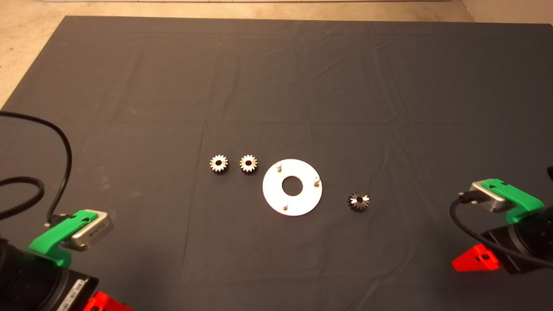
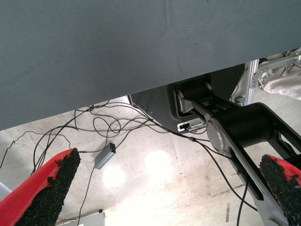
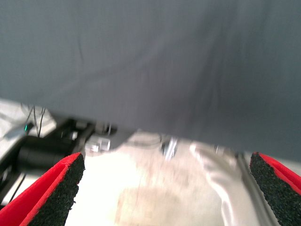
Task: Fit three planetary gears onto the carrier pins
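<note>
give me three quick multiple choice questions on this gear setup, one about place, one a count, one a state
1. Where does the lone gear lie relative to the plate?
A. on the side toward the right arm
B. on the plate
C. beside the other two gears

2. How many carrier pins stand on the plate?
A. two
B. three
C. five

3. What is the state of the pins?
A. all bare
B. one carries a gear
C. all carry gears

Answers:
1. A: the lone gear sits on the mat off the plate, toward the right gripper; the two other gears lie on the opposite side.
2. B: three carrier pins ring the centre hole.
3. A: all three gears lie on the mat.
</note>
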Robot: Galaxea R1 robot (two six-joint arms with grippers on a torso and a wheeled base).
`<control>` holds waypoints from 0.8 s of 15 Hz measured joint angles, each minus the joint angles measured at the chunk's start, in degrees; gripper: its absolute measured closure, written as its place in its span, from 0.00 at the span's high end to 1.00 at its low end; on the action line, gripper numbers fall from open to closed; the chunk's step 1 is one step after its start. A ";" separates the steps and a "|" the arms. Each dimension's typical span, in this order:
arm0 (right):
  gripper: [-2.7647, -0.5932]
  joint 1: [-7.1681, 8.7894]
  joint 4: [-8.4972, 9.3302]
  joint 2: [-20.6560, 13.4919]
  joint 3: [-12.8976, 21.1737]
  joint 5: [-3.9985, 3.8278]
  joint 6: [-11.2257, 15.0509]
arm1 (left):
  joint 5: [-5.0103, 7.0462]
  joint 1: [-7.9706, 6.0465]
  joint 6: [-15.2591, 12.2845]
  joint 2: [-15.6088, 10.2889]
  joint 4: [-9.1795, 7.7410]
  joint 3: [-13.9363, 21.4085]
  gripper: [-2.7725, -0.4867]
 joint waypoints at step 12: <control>0.93 -10.92 -21.20 10.21 -7.25 -0.01 -0.01 | -0.02 0.00 0.02 0.13 -0.02 0.00 1.00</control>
